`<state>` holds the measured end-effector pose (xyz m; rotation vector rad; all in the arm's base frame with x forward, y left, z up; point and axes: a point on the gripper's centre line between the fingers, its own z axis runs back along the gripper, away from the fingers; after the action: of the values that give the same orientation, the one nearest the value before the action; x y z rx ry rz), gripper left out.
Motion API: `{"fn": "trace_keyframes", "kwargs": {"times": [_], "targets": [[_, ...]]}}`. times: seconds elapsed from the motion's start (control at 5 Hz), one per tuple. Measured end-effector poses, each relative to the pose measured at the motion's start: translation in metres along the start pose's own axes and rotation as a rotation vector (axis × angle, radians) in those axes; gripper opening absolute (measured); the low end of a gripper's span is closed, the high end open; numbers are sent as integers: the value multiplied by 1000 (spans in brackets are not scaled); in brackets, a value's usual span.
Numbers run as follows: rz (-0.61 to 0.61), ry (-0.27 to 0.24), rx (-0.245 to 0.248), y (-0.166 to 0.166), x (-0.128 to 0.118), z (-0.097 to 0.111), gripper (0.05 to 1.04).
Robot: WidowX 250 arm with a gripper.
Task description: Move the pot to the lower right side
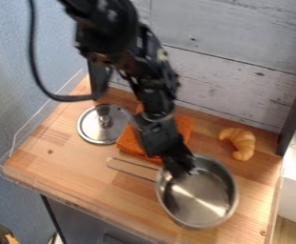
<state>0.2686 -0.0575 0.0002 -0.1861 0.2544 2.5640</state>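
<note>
The black gripper [181,167] hangs over the upper left rim of the steel pot, its tip at the pot's edge; whether it holds the rim I cannot tell. The shiny pot [198,200] stands upright at the lower right of the wooden surface [71,162]. Its wire handle points left and slightly up, and part of the pot's near-handle rim is hidden behind the gripper.
An orange cloth [133,142] lies partly beneath the arm, left of it a round metal lid [103,125] with a knob. A croissant [240,143] is to the right, above the pot. A clear low barrier [61,197] edges the surface; a plank wall stands behind.
</note>
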Motion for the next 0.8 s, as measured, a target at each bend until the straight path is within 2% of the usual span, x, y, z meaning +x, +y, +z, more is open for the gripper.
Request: {"fn": "trace_keyframes", "kwargs": {"times": [0.4, 0.8], "targets": [[-46, -32, 17, 18, -12, -28, 85], [-42, -42, 26, 14, -18, -40, 107]]}}
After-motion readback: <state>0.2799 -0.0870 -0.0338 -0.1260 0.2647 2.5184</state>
